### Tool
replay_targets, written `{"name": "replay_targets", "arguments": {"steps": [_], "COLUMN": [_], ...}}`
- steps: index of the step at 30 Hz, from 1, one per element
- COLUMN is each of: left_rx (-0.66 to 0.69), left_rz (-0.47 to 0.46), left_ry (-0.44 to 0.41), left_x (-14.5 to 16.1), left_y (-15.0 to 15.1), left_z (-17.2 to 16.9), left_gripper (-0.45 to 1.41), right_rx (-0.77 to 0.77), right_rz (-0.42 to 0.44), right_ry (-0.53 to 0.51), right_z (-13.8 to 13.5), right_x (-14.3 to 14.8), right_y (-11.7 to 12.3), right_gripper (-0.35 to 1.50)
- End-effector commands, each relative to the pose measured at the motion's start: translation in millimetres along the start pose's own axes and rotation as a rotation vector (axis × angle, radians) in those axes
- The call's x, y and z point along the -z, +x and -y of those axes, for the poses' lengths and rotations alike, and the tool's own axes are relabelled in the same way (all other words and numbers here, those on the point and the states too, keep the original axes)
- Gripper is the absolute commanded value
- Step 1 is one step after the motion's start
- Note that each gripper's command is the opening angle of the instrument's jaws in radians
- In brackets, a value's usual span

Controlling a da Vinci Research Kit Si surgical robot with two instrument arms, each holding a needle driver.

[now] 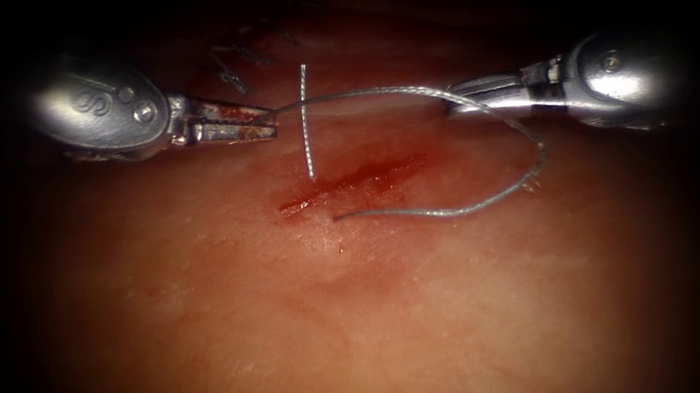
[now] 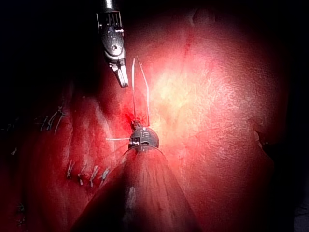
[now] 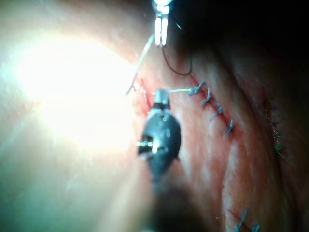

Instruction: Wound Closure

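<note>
Where the left arm's silver needle driver (image 1: 271, 126) reaches in, its jaws are pressed together on the grey braided thread (image 1: 375, 93), which leaves their tips and arcs across to the right arm's silver needle driver (image 1: 449, 101). The right tool's jaws lie close together. The thread crosses over them, and I cannot tell whether they grip it. Past the right tool the thread drops, bends back in a wide curve and goes into the tissue just below the short red cut (image 1: 349, 184), about midway between the two tools.

A second, straight length of thread (image 1: 306, 121) stands just beyond the left tool's tips. Its lower end meets the pale pink tissue (image 1: 393, 318) at the cut's left part, and its upper end is free. Red fluid (image 1: 381, 173) lines the cut, below and between both tips. I cannot make out the curved needle in any view, and neither tool visibly holds it.

In the left wrist view, the left tool (image 2: 143, 137) sits right at the cut. Two strands of thread (image 2: 147, 96) rise from it, and the right tool (image 2: 122, 79) hangs close beside them. In the right wrist view, the right tool (image 3: 161, 94) is just beside the cut, with the left tool (image 3: 161, 34) beyond it. A row of dark finished stitches (image 3: 208, 99) runs outward from the right tool's tip.
</note>
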Motion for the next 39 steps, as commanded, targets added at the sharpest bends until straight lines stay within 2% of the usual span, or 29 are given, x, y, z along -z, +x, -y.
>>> {"name": "replay_targets", "arguments": {"steps": [1, 5, 10, 18, 22, 25, 31, 39], "left_rx": [0.003, 0.029, 0.039, 0.046, 0.047, 0.05, 0.042, 0.037], "left_rz": [0.006, 0.024, 0.054, 0.067, 0.079, 0.087, 0.1, 0.1], "left_ry": [0.011, 0.034, 0.02, 0.014, 0.012, 0.008, 0.003, -0.005], "left_x": [-1.5, -4.0, -6.0, -6.4, -6.3, -5.9, -4.4, -2.2], "left_y": [-0.3, -1.4, -3.6, -4.2, -3.9, -3.4, -1.8, -0.1], "left_z": [-0.4, -1.1, -2.1, -2.0, -2.5, -3.4, -5.5, -6.3], "left_gripper": [-0.45, -0.45, -0.45, -0.45, -0.45, -0.45, -0.45, -0.45], "right_rx": [0.003, 0.001, 0.006, -0.001, -0.015, -0.026, -0.047, -0.04], "right_rz": [-0.005, -0.02, -0.043, -0.082, -0.101, -0.101, -0.088, -0.035], "right_ry": [0.011, 0.021, 0.046, 0.04, -0.016, -0.055, -0.157, -0.19], "right_z": [0.6, 1.0, 1.6, 2.3, 2.0, 1.7, 0.8, 1.0], "right_x": [-1.8, -3.4, -5.0, -6.1, -7.0, -8.2, -10.1, -11.2], "right_y": [0.3, 1.5, 2.4, 3.1, 3.3, 3.1, 2.3, 0.8], "right_gripper": [-0.35, -0.35, -0.35, -0.35, -0.35, 0.0, 0.36, 0.42]}}
